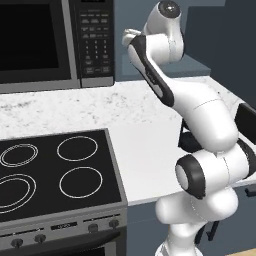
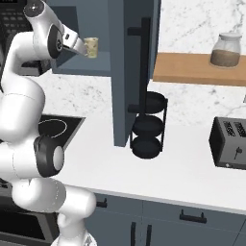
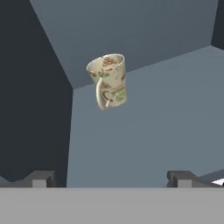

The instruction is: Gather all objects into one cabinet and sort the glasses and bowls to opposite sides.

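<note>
The glass (image 3: pixel 109 81), a pale beige patterned cup with a thin handle, stands alone on the floor of the open blue-grey cabinet (image 2: pixel 120 72). In the right base view this glass (image 2: pixel 91 47) sits toward the cabinet's back. My gripper (image 3: pixel 110 179) is open, with nothing between its fingers, and it points at the glass from a short way off. In the right base view the gripper (image 2: pixel 80 46) hovers just left of the glass, apart from it. The cabinet door hangs open with its long black bar handle (image 2: pixel 144 62) facing out. The bowls are out of view.
A microwave (image 1: pixel 50 40) stands above the black stovetop (image 1: pixel 55 170) on the left. On the white counter (image 1: pixel 150 145) under the cabinet is a black tiered rack (image 2: pixel 146 127), with a toaster (image 2: pixel 230 143) further right. A jar (image 2: pixel 226 49) sits on a wooden shelf (image 2: pixel 192 69).
</note>
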